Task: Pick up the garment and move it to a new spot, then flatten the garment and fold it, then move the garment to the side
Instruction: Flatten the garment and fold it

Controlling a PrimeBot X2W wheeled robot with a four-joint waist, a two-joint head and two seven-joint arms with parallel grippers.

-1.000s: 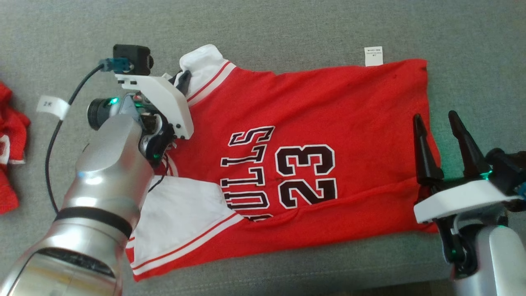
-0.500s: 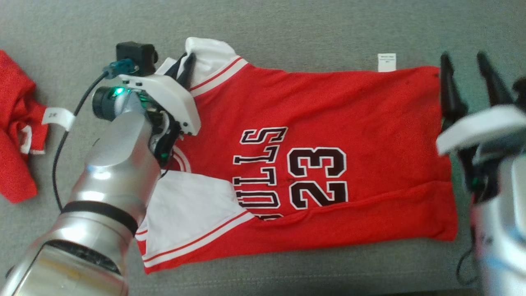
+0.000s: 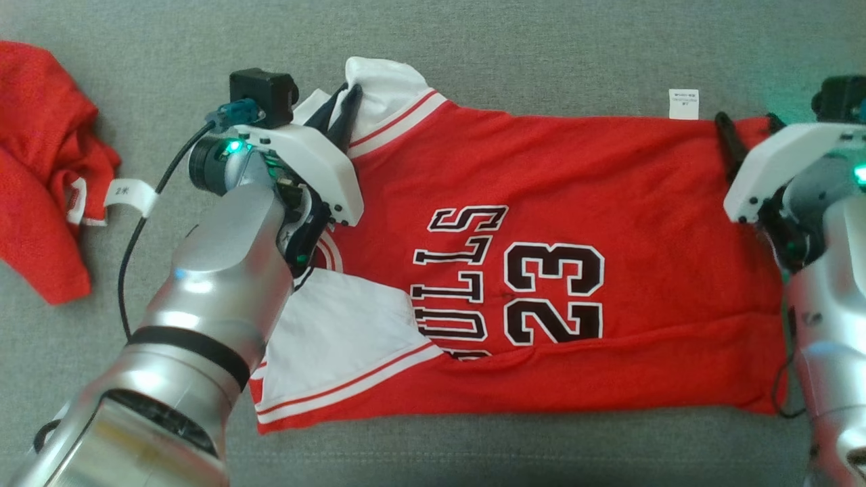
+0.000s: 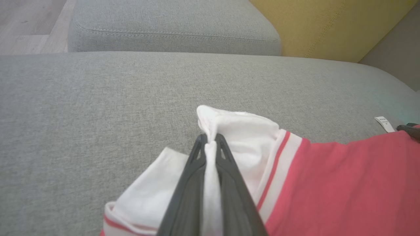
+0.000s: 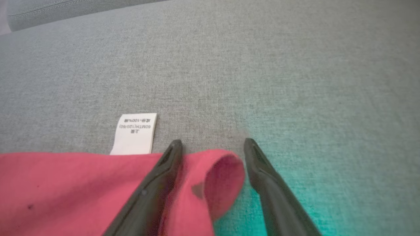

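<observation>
Red jersey (image 3: 609, 203) lies spread face up on the grey sofa cushion (image 3: 541, 40), collar end toward the robot's left and hem toward its right. Black "BULLS" and "23" print reads sideways in the head view. The near long edge is folded up over the lower part of the print.

Left claw (image 3: 345, 101): closed, pinching the white sleeve fold (image 3: 389, 84) at the jersey's far left corner. In the left wrist view the two dark fingers (image 4: 192, 183) stand almost together with a thin ridge of white cloth (image 4: 210, 170) squeezed between them — the grip is on fabric only, and the tip of the fold pokes out just past the fingertips. The red body (image 4: 344, 183) runs off to the right of that view.

Right claw (image 5: 213, 144): wide open, nothing held. It straddles the far right corner of the hem (image 5: 223, 177). One finger (image 5: 154, 186) lies over the red cloth, the other (image 5: 272, 190) over bare cushion just beside the corner, which curls up between them unpinched. I cannot tell whether the fingers press on the fabric.

Care label (image 5: 135, 132) sticks out flat from the far edge, just beside the right claw.

Second red garment (image 3: 40, 149) sits crumpled on the cushion at far left, well apart from the jersey.
</observation>
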